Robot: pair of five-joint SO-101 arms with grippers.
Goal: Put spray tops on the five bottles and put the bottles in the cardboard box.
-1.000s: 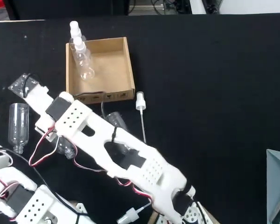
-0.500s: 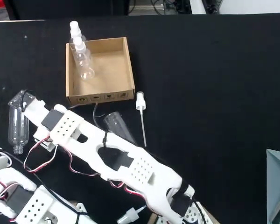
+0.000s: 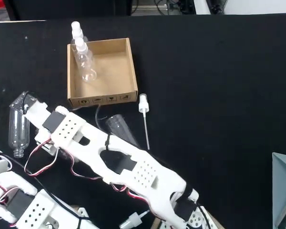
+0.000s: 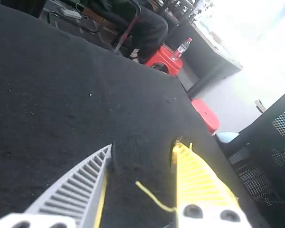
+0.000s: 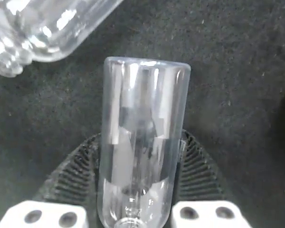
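Roughly two-fifths done, judging by the layout.

Somewhere left of the cardboard box (image 3: 105,99), on the arms' side: left gripper (image 4: 142,152), part open over bare counter (image 3: 219,71), holding nothing.

Next, left of the box and a little nearer the arms than its front wall: bare bottle (image 3: 18,126), lying flat, threaded neck open, no spray top fitted.

Just beside that, between it and the box: right gripper (image 5: 143,137), pinching the held bottle (image 5: 142,104) across its body, base pointing away from the wrist. Capped or not: cannot tell.

At the box's far left corner: corner bottle (image 3: 78,33), white spray top on. Inside the box or just behind its wall: cannot tell.

Inside the box, along its left wall: boxed bottle (image 3: 86,62), spray top on, lying down. So, counted as finished: one for certain, probably two.

Just in front of the box's right front corner, partly under the right arm: half-covered bottle (image 3: 118,125), lying down, neck out of sight beneath the arm.

Well in front of the box, down near the arm bases: loose spray top (image 3: 132,221), on no bottle.

Right of the box's front corner, just beside it: long-tubed spray top (image 3: 143,104), loose too, thin tube stretched toward the arms.

Left to do, as judged: tops onto as many as three bottles, then those three into the box.
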